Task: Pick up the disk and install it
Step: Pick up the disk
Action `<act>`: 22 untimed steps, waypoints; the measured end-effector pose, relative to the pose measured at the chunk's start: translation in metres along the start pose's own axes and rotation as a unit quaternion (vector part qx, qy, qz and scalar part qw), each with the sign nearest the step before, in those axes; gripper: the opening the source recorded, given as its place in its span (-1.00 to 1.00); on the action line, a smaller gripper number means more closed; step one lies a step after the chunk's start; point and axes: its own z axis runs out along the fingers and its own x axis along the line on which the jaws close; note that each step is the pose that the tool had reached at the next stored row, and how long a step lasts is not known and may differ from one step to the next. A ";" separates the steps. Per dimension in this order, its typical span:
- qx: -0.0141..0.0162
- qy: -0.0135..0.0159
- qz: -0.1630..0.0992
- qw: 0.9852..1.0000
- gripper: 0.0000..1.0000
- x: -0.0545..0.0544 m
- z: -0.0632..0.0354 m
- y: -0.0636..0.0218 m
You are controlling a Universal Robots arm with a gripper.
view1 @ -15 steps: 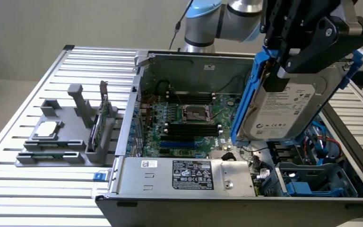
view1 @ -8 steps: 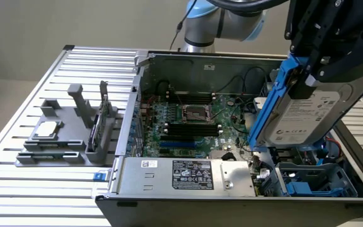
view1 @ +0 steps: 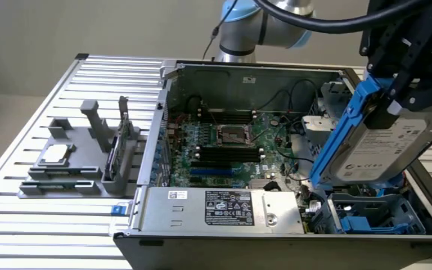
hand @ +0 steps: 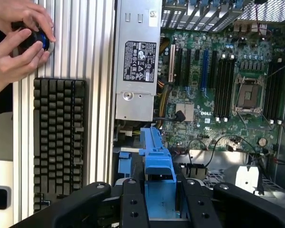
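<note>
My claw is clenched on the disk, holding it tilted in the air over the open computer case, at the exterior view's right, above the blue drive bay beside the power supply.

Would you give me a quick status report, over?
Gripper shut on the disk. Disk tilted, over the blue drive bay in the open case. Nothing seen between them; a person's hands outside, by the keyboard.
</note>
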 end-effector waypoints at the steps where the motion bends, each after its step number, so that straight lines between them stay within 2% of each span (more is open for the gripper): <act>1: 0.000 0.000 0.000 1.000 -0.34 0.002 0.0004 -0.0022; 6: 0.001 -0.002 0.000 1.000 -0.34 0.009 0.0035 -0.0154; 13: 0.001 -0.004 0.000 1.000 -0.34 0.017 0.0112 -0.0404; 18: 0.001 -0.006 0.000 1.000 -0.34 0.020 0.0187 -0.0490; 20: 0.002 -0.008 0.000 1.000 -0.34 0.021 0.0213 -0.0510; 22: 0.002 -0.014 0.000 1.000 -0.34 0.021 0.0236 -0.0517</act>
